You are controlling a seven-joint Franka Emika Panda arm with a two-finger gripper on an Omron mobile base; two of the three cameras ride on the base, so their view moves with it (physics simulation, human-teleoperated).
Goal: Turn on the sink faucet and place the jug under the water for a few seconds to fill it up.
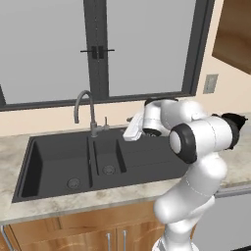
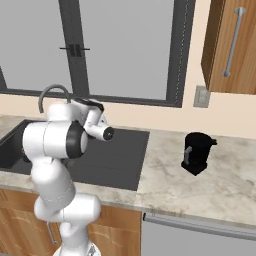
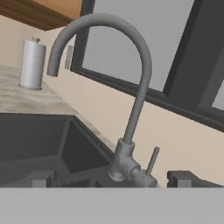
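Two basins, one large and one small, plus a flat drainboard make up the dark sink [image 1: 147, 157] set into the marbled counter [image 2: 210, 185]. Behind it runs a wide window [image 1: 142, 44] with dark frames. White arm [image 1: 196, 147] reaches over the drainboard toward the back wall. Sink faucet [image 1: 84, 110] stands at the rear between the basins, spout arched over the large one; no stream runs from it. Gripper [image 3: 109, 179] has fingers spread fully apart, holding nothing, touching nothing; faucet base and small side lever [image 3: 151, 162] sit just ahead between the fingertips. Jug [image 2: 197, 152] stands upright on the counter right of the sink, well apart from the gripper. Paper towel roll [image 3: 33, 63] stands on the far counter.
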